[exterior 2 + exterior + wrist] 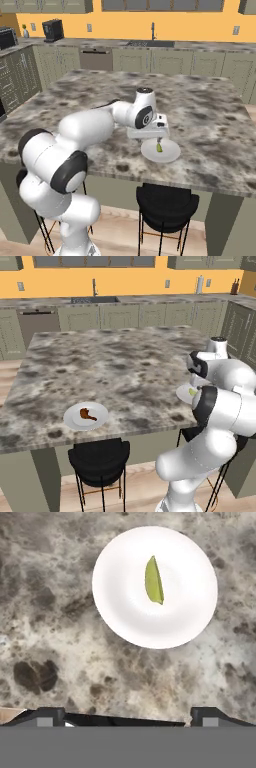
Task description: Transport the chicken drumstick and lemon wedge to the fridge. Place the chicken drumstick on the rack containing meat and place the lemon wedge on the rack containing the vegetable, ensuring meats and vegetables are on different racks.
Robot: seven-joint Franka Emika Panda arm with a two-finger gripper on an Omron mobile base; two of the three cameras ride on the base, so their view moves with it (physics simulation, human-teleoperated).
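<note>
- Marble island (pixel 115 366): drumstick (pixel 87 415) on a plate (pixel 100 411) near its front edge.
- Lemon wedge (pixel 154 580) on a second plate (pixel 125 612), apparently just below the gripper (pixel 159 136).
- Gripper: jaws fully spread, empty.
</note>
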